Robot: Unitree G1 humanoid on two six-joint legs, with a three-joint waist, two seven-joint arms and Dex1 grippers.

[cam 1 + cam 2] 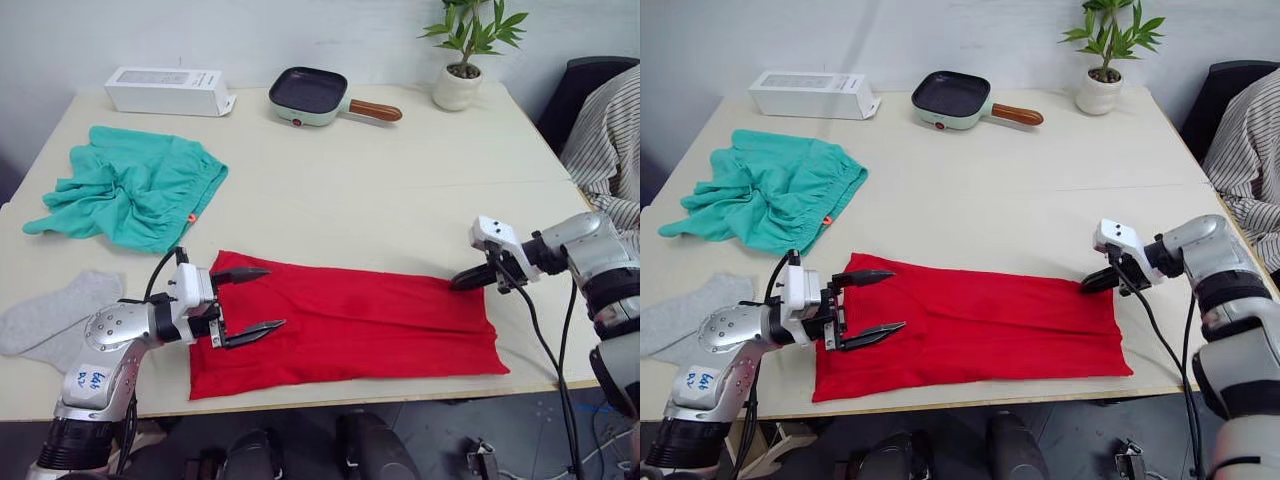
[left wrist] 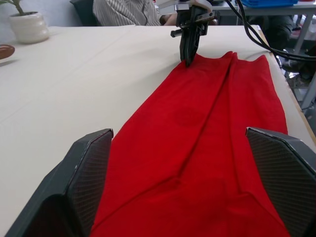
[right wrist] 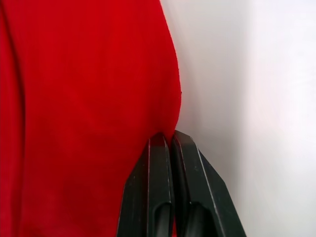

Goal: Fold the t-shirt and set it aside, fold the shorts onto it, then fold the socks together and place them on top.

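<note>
The red t-shirt (image 1: 360,325) lies folded into a long strip along the table's front edge. My left gripper (image 1: 272,297) hovers open over its left end, both fingers above the cloth, holding nothing. My right gripper (image 1: 455,283) is shut on the shirt's far right corner, with the red hem pinched between its fingertips (image 3: 171,136). The teal shorts (image 1: 135,190) lie crumpled at the far left. The grey socks (image 1: 50,315) lie flat at the left front, beside my left arm.
At the table's back stand a white box (image 1: 168,90), a small pan with a wooden handle (image 1: 310,95) and a potted plant (image 1: 458,85). A person in a striped shirt (image 1: 612,130) sits at the right edge.
</note>
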